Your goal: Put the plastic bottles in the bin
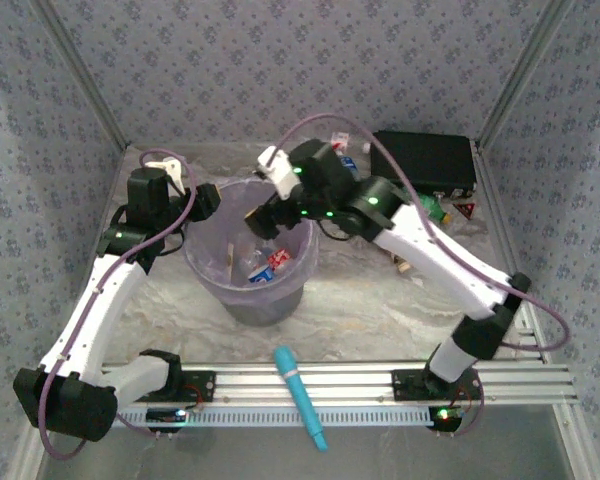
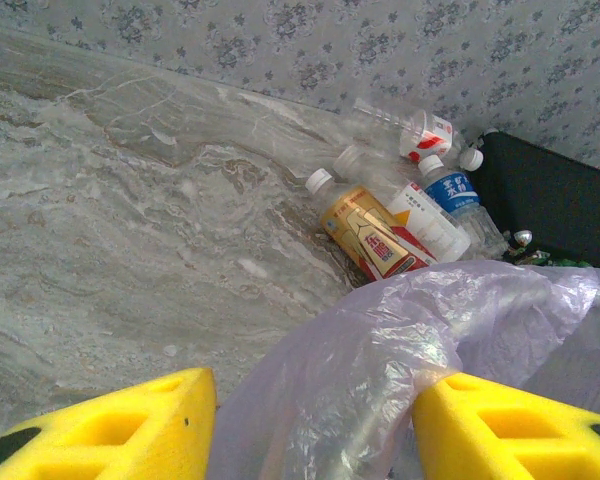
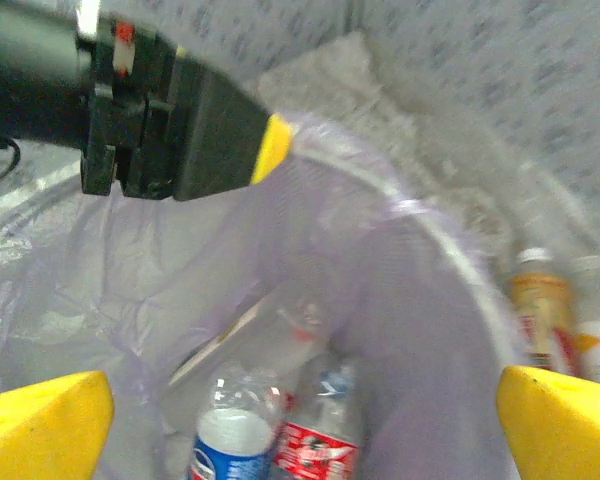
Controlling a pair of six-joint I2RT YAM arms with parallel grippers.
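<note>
The bin [image 1: 260, 300] stands mid-table, lined with a thin lilac bag [image 2: 400, 340]. My left gripper [image 2: 315, 392] is at its left rim [image 1: 202, 200], its yellow fingers [image 2: 130, 425] open over the rim and bag. My right gripper [image 3: 305, 385] hangs open over the bin's mouth [image 1: 267, 215], nothing between its fingers. Below it, inside the bin [image 3: 450, 250], lie a blue-labelled bottle [image 3: 230, 445], a red-labelled bottle [image 3: 320, 450] and a blurred clear one [image 3: 298, 335]. Several more plastic bottles [image 2: 370, 235] lie on the table behind the bin, by the back wall [image 1: 345, 150].
A flat black case [image 1: 425, 160] sits at the back right, with a few bottles [image 1: 432, 210] in front of it. A teal stick-shaped tool [image 1: 300, 397] lies across the near rail. Patterned walls close the table on three sides.
</note>
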